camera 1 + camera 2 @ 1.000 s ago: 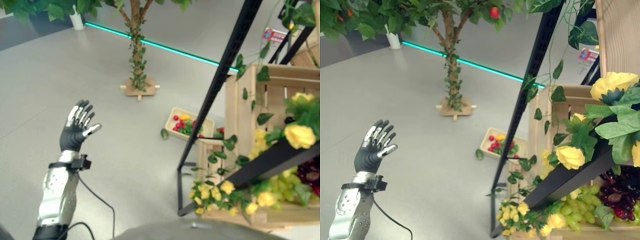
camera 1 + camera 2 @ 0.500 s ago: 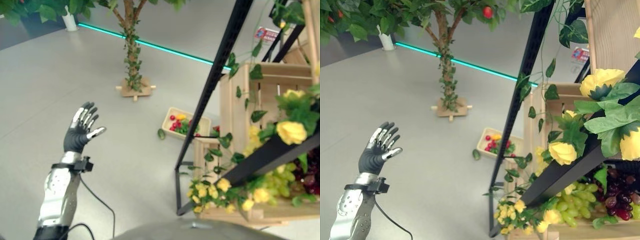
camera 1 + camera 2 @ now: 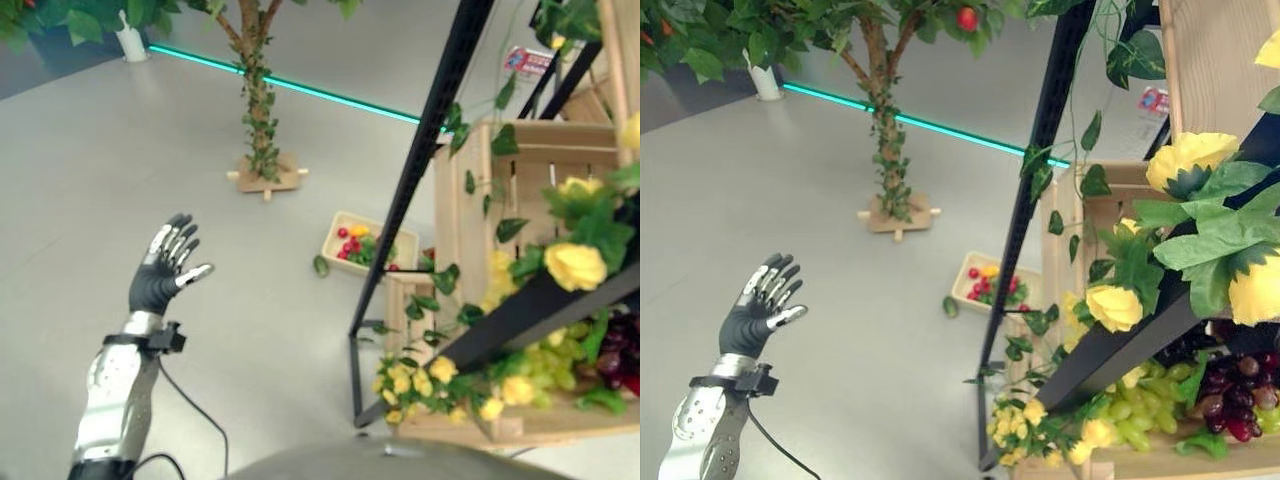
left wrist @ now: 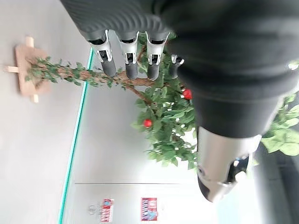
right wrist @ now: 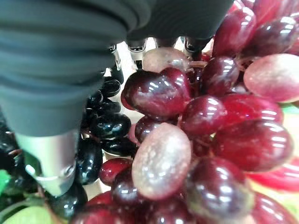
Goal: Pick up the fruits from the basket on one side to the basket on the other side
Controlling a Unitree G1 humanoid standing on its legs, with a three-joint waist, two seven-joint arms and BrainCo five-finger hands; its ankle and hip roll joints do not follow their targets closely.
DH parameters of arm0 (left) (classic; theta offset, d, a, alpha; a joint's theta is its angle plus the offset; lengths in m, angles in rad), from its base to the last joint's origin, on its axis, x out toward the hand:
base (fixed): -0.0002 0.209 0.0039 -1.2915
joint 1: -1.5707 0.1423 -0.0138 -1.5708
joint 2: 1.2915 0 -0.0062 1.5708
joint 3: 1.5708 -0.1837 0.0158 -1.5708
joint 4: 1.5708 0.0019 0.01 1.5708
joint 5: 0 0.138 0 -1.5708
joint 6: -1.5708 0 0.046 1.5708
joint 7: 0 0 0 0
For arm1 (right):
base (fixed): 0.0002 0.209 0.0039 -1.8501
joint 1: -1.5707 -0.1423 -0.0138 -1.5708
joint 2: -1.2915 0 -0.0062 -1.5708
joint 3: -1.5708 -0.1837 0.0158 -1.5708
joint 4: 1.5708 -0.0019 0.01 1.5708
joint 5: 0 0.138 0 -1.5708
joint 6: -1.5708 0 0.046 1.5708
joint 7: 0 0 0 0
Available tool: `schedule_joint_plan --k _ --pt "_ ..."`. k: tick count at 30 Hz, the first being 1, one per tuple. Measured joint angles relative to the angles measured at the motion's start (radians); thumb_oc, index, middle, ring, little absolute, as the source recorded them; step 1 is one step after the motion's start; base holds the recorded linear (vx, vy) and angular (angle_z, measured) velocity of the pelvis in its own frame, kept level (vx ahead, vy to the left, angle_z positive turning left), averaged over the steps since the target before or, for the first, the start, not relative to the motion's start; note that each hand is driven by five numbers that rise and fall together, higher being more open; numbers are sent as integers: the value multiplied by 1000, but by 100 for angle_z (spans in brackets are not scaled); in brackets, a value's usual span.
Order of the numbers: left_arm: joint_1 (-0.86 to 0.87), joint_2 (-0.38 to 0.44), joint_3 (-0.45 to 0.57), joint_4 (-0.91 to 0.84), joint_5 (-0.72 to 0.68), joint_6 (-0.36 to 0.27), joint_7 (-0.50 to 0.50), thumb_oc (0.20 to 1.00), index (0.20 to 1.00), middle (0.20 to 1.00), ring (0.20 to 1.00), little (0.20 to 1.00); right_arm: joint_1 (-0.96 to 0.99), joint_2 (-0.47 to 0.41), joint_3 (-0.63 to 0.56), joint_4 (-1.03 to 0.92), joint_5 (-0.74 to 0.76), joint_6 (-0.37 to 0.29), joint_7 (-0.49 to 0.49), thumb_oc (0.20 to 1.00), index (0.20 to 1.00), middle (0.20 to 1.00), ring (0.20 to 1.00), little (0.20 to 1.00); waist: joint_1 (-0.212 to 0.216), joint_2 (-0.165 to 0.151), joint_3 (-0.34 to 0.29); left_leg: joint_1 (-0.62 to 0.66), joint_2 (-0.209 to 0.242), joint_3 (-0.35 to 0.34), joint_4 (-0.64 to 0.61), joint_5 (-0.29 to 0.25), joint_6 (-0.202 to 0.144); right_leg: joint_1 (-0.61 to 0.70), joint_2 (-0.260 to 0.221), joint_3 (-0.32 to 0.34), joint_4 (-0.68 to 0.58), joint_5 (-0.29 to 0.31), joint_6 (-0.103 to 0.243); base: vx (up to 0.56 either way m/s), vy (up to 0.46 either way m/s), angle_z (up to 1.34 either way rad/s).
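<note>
While our left hand (image 3: 165,270) hung raised over the bare floor (image 3: 90,170), well apart from every fruit, its fingers (image 4: 131,63) stayed straight and spread, holding nothing. Over the last second it had barely altered its pose; the small shift we saw against the floor matched a drift of the whole picture, so we judged that our head had turned and not the arm.

Our right hand (image 5: 65,51) was down among the red grapes (image 5: 187,130) in the wooden crate (image 3: 1200,462) on the stand, with dark grapes (image 5: 105,126) just beside them. Its fingers (image 5: 137,50) were largely hidden behind the bunch, so we could not tell whether they were curled round it or merely resting against it. Green grapes (image 3: 1145,412) lay in the same crate, towards its left end, under the yellow flowers (image 3: 1112,306).

A small basket (image 3: 372,243) of mixed fruit sat on the floor beyond the black post (image 3: 420,170). We judged the task at an early stage: a grasp on the red grapes was being sought, and nothing was in transit yet
</note>
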Motion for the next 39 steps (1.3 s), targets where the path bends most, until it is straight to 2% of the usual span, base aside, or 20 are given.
schedule_joint_plan --k 3,4,10,17,23,25,26,28,32,34,36,39 --pt "6 -8 1 0 3 0 -4 1000 1000 1000 1000 1000 53 -10 -44 -73 23 -7 30 1000 1000 1000 1000 1000 -18 4 6 0 2 1 0 -1 -1 -1 2 0 0 0 0 0 0 0" --pt "12 -13 1 0 3 0 -10 1000 1000 1000 1000 1000 144 -17 -116 -127 43 -15 50 1000 1000 1000 1000 1000 -20 9 5 -1 2 0 0 -2 -2 -1 2 -1 0 0 0 0 0 0" --pt "31 -25 20 0 3 0 -19 1000 1000 1000 1000 1000 295 -22 -284 -260 102 -28 81 1000 1000 1000 1000 1000 -28 1 9 -1 2 3 0 -3 -3 -3 2 2 0 0 0 0 0 0" --pt "32 -28 20 0 2 0 -22 1000 1000 1000 1000 1000 324 -24 -397 -342 200 -50 80 1000 1000 1000 1000 1000 -30 -14 -2 -1 2 10 -2 -3 -4 -10 1 7 0 0 0 9 -3 -2" --pt "32 -30 20 0 1 0 -24 1000 1000 1000 1000 1000 315 -28 -421 -375 240 -66 71 1000 1000 1000 1000 1000 -30 -23 -11 -1 0 22 1 -3 -4 -15 1 19 1 2 -2 13 -3 -4" --pt "29 -31 20 0 0 0 -24 1000 1000 1000 1000 1000 304 -3 -418 -351 278 -70 53 1000 1000 1000 1000 1000 -25 -21 -12 -2 -1 22 1 -3 -4 -16 1 20 1 3 -2 0 0 0" --pt "33 -31 20 0 -2 -1 -23 1000 1000 1000 1000 1000 268 24 -402 -326 303 -71 42 1000 1000 1000 1000 1000 -23 -22 -12 -2 -1 22 1 -4 -3 -16 1 21 1 3 -2 0 0 0" --pt "36 -27 17 0 -4 -1 -22 1000 1000 1000 1000 1000 215 6 -326 -251 304 -71 29 1000 1000 1000 1000 1000 -25 -25 -15 -1 0 29 1 -4 -3 -16 2 27 1 3 -2 1 3 -6" --pt "35 -26 19 4 -4 9 -22 1000 1000 1000 1000 1000 225 -33 -242 -198 131 -65 37 1000 1000 1000 1000 1000 -26 -25 -17 -2 1 30 -2 -4 -3 -14 3 27 1 4 -3 3 2 -1" --pt "35 -25 23 6 -4 11 -20 1000 1000 1000 1000 1000 211 -28 -241 -191 129 -61 30 1000 1000 1000 1000 1000 -27 -23 -18 -2 1 30 -3 -4 -3 -15 2 28 1 4 -3 0 0 0" --pt "32 -26 22 6 -7 11 -21 1000 1000 1000 1000 1000 183 6 -279 -195 211 -60 26 1000 1000 1000 1000 1000 -36 -22 -18 -2 1 30 -3 -4 -3 -15 3 28 1 5 -3 0 0 0" --pt "34 -27 21 8 -17 11 -19 1000 1000 1000 1000 1000 97 78 -351 -161 387 -63 -34 1000 1000 1000 1000 1000 -44 -19 -22 -3 1 30 -3 -4 -3 -14 3 28 1 4 -3 0 0 0"
